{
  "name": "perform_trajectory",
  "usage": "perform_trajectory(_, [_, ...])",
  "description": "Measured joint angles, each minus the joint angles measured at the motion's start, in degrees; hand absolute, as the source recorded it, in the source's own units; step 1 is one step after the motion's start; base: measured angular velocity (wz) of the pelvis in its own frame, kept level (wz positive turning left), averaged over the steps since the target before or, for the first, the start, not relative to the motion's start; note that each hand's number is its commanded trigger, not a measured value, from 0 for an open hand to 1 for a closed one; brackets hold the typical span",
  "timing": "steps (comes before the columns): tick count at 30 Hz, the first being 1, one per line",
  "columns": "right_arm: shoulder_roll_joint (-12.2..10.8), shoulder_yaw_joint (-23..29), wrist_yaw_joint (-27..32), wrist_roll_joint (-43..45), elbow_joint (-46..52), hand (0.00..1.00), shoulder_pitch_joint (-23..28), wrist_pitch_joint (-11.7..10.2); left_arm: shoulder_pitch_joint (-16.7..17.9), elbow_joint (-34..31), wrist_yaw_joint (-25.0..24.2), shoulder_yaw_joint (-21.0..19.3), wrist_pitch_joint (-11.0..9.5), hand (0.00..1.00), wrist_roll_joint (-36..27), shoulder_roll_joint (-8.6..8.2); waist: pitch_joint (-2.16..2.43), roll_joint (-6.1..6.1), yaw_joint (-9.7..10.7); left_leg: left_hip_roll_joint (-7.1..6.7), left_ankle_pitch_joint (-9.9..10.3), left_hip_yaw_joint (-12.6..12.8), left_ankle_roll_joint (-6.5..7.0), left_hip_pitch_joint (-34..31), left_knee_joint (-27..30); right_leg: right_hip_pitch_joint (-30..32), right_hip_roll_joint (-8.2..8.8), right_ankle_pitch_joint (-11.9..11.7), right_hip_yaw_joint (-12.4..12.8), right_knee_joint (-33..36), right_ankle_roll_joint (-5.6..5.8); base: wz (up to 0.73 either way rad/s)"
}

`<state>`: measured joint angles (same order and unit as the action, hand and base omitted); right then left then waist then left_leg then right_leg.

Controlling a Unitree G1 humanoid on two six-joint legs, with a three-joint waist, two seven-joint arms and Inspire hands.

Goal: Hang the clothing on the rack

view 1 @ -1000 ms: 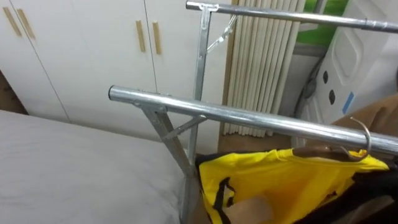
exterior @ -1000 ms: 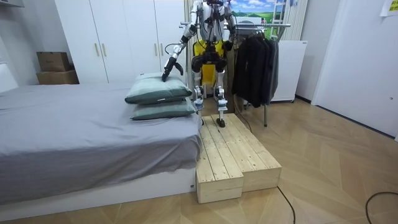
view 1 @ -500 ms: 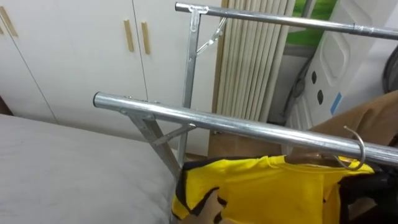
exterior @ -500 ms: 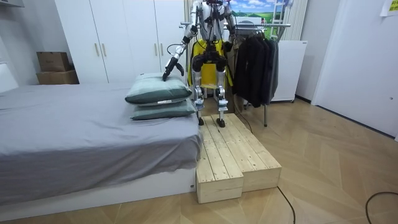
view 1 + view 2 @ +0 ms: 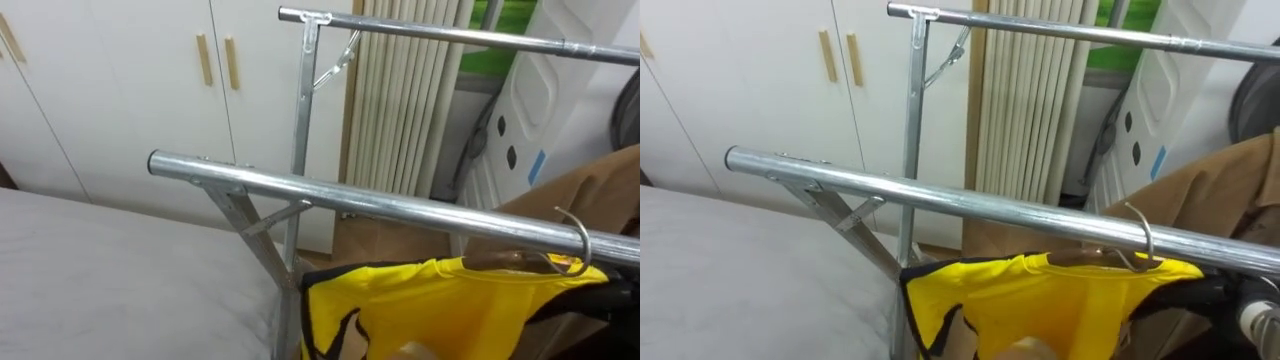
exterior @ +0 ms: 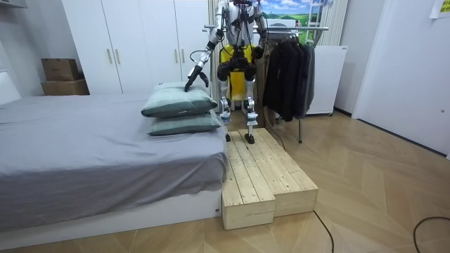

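White wardrobe [image 5: 120,90] with pale wooden handles [image 5: 217,60] at back left. Grey-sheeted bed [image 5: 100,270] lower left; in the room view two grey-green pillows [image 6: 179,100] are stacked at its far right corner. Cream ribbed panel [image 5: 400,110] behind, centre, maybe curtain or radiator, can't tell. White moulded object [image 5: 560,110] with dark holes and a blue tag, right. Brown cloth garment [image 5: 600,190] far right. In the room view: two-step wooden platform [image 6: 264,176] beside the bed, cardboard boxes [image 6: 62,76] against the wall at the room view's left, dark coats [image 6: 288,70] hanging next to a white cabinet [image 6: 325,70], herringbone wood floor [image 6: 365,183].
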<state>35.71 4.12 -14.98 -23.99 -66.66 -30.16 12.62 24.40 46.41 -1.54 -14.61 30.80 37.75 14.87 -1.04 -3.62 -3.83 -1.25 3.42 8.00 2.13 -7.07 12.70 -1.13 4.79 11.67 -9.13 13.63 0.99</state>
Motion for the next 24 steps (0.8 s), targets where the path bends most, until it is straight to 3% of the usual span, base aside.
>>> perform_trajectory(16, [0.01, 0.01, 3.13, 0.06, 3.45, 0.0, -0.01, -0.08, -0.18, 0.37, 1.33, -1.72, 0.0, 0.0, 0.02, -0.48, -0.01, -0.17, 0.03, 0.57, 0.13, 0.92, -0.51, 0.75, -0.48, 0.0, -0.51, 0.04, 1.13, 0.02, -0.46, -0.03])
perform_trajectory(24, [0.01, 0.06, 8.14, 8.82, 17.28, 0.0, 0.47, -0.78, -0.26, 0.37, 3.21, -3.33, -0.03, 0.0, -0.02, -1.0, 0.05, -0.57, 0.83, 0.62, 0.0, 1.19, -0.75, 1.24, -1.28, -0.01, -0.69, 0.11, 1.7, 0.02, -0.61, 0.0])
